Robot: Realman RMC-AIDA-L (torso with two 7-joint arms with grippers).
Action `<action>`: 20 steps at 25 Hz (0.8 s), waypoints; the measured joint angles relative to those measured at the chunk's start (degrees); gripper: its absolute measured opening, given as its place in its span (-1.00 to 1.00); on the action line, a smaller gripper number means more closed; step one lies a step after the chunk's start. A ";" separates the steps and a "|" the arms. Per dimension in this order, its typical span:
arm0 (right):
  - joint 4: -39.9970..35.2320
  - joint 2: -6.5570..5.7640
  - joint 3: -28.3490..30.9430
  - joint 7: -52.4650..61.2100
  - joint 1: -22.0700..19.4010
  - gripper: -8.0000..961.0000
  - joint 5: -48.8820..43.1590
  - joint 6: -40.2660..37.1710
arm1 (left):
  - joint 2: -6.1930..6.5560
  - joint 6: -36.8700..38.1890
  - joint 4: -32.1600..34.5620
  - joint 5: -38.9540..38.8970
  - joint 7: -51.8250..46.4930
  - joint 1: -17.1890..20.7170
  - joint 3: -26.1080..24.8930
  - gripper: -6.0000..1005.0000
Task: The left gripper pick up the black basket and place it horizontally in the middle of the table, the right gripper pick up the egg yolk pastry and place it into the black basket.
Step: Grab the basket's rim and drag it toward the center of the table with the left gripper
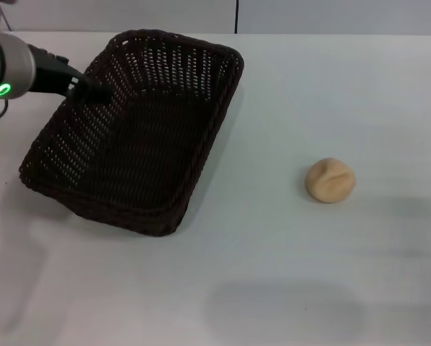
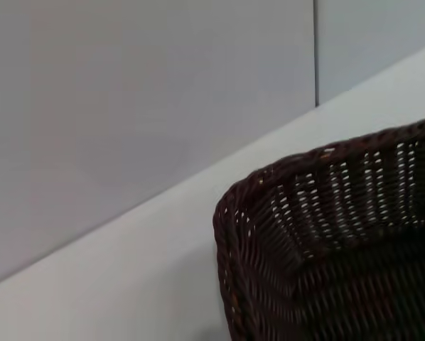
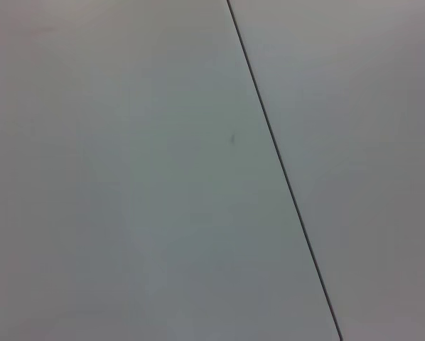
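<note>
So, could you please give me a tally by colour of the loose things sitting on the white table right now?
Black: 1, the black basket, lying skewed on the table with the left gripper at its left rim.
Tan-yellow: 1, the egg yolk pastry, apart to the basket's right.
Total: 2.

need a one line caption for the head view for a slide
Green-lit left gripper at the dark woven wicker basket's rim; round tan pastry apart on white table.
</note>
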 joint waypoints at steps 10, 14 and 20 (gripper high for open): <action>-0.16 -0.05 0.00 0.01 0.20 0.64 0.02 0.38 | 0.02 4.89 8.76 1.71 -0.56 -3.37 -0.67 0.65; -0.20 -0.05 0.00 0.02 0.37 0.64 -0.02 0.41 | 0.00 6.26 13.84 3.23 -0.64 -5.38 -0.70 0.65; -0.21 -0.05 0.00 0.02 0.81 0.64 -0.06 0.48 | -0.06 7.88 17.23 4.09 -0.68 -6.69 -0.70 0.65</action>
